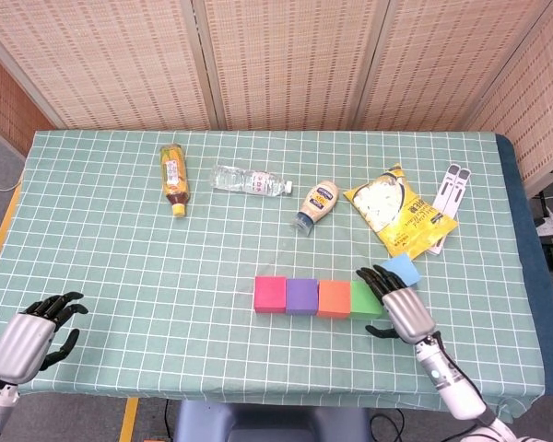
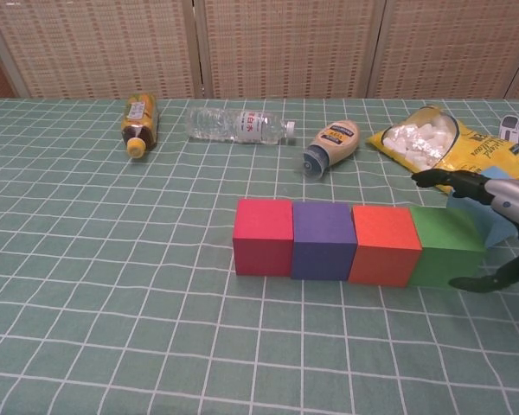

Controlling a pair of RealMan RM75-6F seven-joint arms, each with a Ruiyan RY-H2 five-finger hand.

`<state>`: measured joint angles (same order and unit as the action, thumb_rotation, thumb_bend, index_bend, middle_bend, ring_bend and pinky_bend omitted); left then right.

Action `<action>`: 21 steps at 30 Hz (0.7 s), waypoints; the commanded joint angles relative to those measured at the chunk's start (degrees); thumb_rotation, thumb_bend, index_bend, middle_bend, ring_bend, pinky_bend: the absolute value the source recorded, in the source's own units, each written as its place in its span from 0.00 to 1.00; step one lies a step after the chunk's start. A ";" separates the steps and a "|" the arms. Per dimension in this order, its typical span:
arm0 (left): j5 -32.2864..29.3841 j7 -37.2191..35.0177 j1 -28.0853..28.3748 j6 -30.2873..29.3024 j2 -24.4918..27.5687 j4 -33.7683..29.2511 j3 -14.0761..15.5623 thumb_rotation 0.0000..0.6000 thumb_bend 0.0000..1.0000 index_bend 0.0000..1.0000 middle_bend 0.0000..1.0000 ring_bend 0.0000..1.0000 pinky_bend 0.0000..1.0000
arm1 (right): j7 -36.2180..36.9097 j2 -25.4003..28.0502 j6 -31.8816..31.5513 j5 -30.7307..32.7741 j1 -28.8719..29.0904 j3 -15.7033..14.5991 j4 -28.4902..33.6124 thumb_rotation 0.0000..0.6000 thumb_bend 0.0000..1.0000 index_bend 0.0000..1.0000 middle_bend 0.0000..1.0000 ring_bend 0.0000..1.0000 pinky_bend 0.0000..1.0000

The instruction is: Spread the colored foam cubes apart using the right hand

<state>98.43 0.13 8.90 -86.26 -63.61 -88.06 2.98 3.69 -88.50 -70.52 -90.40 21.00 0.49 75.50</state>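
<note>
Five foam cubes (image 1: 319, 297) are seen — pink, purple, orange, green touching in a row left of the right hand (image 1: 401, 308), which is spread and holds nothing; one blue cube (image 1: 403, 270) just behind it.
</note>
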 commanded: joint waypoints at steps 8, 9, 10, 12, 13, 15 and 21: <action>0.27 -0.43 -0.05 -0.27 0.06 0.15 0.09 1.00 0.48 0.39 0.25 0.29 0.45 | 0.81 -7.15 -2.44 -0.54 1.76 2.35 -7.74 1.00 0.06 0.24 0.32 0.04 0.13; 0.24 -0.42 -0.04 -0.22 0.05 0.15 0.09 1.00 0.48 0.39 0.25 0.29 0.45 | 0.73 -7.50 -3.15 -0.82 1.67 2.38 -8.39 1.00 0.06 0.27 0.38 0.09 0.13; 0.22 -0.41 -0.04 -0.21 0.06 0.13 0.09 1.00 0.48 0.38 0.25 0.29 0.45 | 0.73 -7.72 -3.68 -1.07 1.57 2.31 -8.82 1.00 0.06 0.29 0.43 0.13 0.13; 0.22 -0.36 -0.04 -0.21 0.05 0.09 0.09 1.00 0.47 0.38 0.25 0.29 0.45 | 0.57 -7.82 -4.58 -1.38 1.31 2.15 -9.29 1.00 0.06 0.31 0.49 0.17 0.13; 0.25 -0.31 -0.02 -0.20 0.05 0.08 0.08 1.00 0.47 0.38 0.25 0.29 0.45 | 0.42 -7.72 -4.88 -1.43 1.23 2.15 -9.30 1.00 0.06 0.31 0.50 0.17 0.13; 0.34 -0.20 -0.04 -0.21 0.03 0.03 0.15 1.00 0.47 0.38 0.25 0.29 0.45 | 0.01 -7.42 -5.55 -1.47 1.01 2.20 -9.17 1.00 0.06 0.31 0.51 0.18 0.13; 0.32 -0.08 -0.05 -0.18 0.05 -0.05 0.15 1.00 0.48 0.38 0.25 0.29 0.45 | -0.90 -5.81 -9.03 -1.89 -0.16 2.63 -7.43 1.00 0.06 0.32 0.53 0.21 0.13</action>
<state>98.75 0.04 8.85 -86.45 -63.56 -88.11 3.13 3.11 -94.90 -78.54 -92.02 21.29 2.99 67.39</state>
